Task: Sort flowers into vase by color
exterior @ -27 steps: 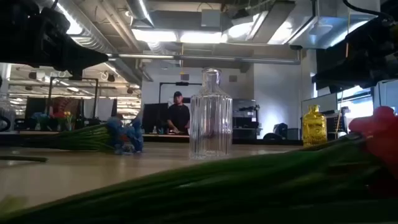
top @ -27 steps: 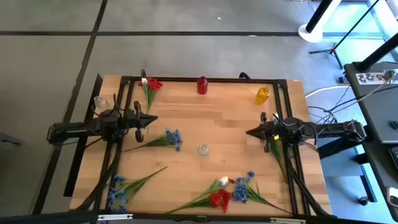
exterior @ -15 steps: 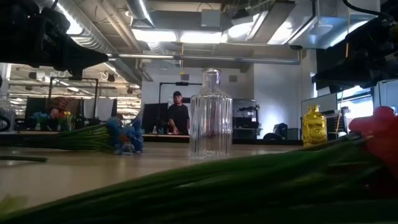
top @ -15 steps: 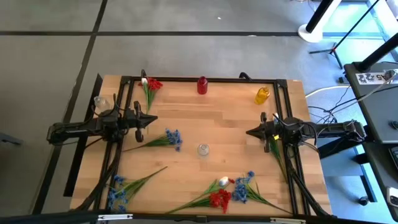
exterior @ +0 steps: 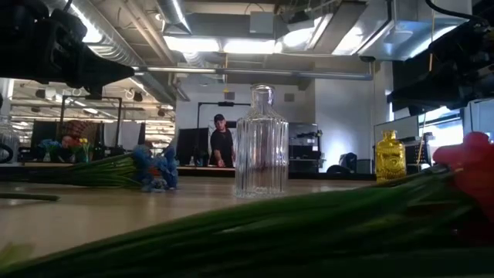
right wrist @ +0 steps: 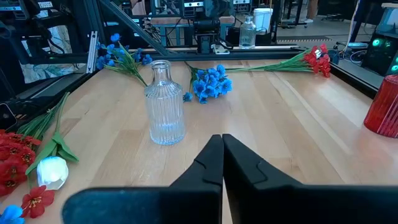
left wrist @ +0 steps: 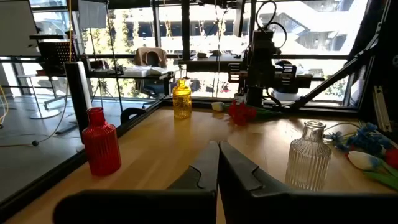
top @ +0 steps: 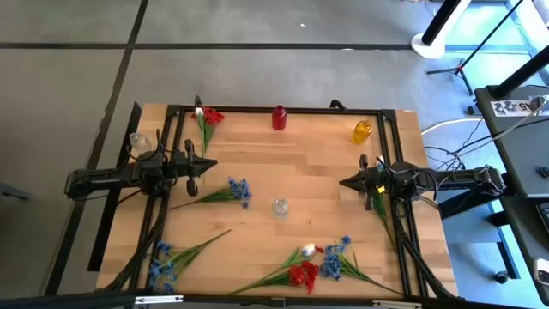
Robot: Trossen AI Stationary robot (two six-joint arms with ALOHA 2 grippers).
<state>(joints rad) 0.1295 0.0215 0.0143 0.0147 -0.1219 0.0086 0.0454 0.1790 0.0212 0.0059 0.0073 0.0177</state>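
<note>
A clear glass vase (top: 280, 206) stands upright at the table's middle; a red vase (top: 279, 118) and a yellow vase (top: 362, 131) stand at the far edge. Flowers lie flat on the table: blue ones (top: 238, 191) left of the clear vase, blue ones (top: 161, 263) at the near left, red and white ones (top: 206, 116) at the far left, and a mixed red, white and blue heap (top: 313, 262) at the near edge. My left gripper (top: 210, 164) is shut and empty at the left. My right gripper (top: 343, 183) is shut and empty at the right.
Another clear vase (top: 137, 141) stands at the table's left edge behind my left arm. A black frame (top: 283, 109) runs along the table's far edge and sides. Bare wood lies between the two grippers. A person (exterior: 222, 139) stands far off in the room.
</note>
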